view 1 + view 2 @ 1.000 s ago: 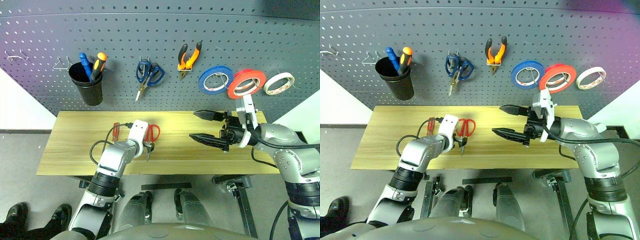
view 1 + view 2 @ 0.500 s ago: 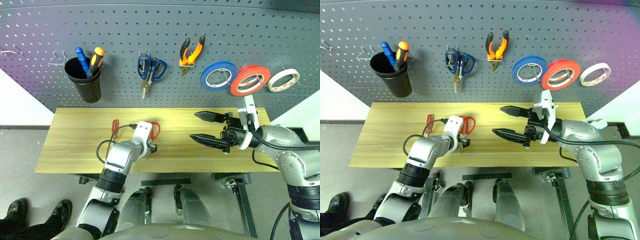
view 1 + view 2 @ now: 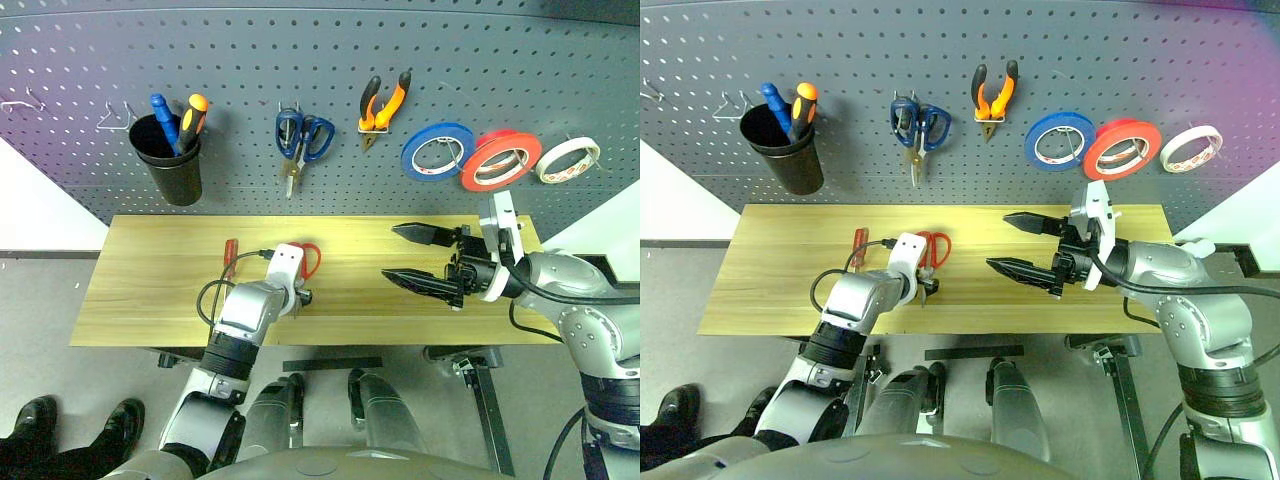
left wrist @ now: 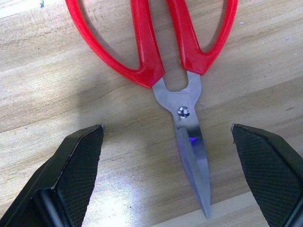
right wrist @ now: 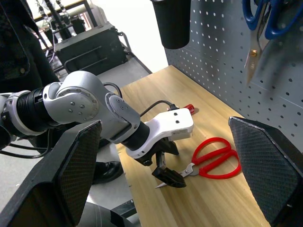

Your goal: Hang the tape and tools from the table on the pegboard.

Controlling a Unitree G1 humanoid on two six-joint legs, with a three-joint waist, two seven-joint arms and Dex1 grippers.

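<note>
The red-handled scissors [image 4: 180,71] lie flat on the surface [image 3: 160,290], centre-left of the frame, straddled by the left gripper [image 4: 168,184] with fingers spread for pickup; the right gripper [image 3: 420,258] is held apart, empty.

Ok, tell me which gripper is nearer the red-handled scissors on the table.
Left. The left gripper hangs open right over the red-handled scissors, its fingers straddling the blades. The right gripper, also open, hovers off to the side above the table.
</note>
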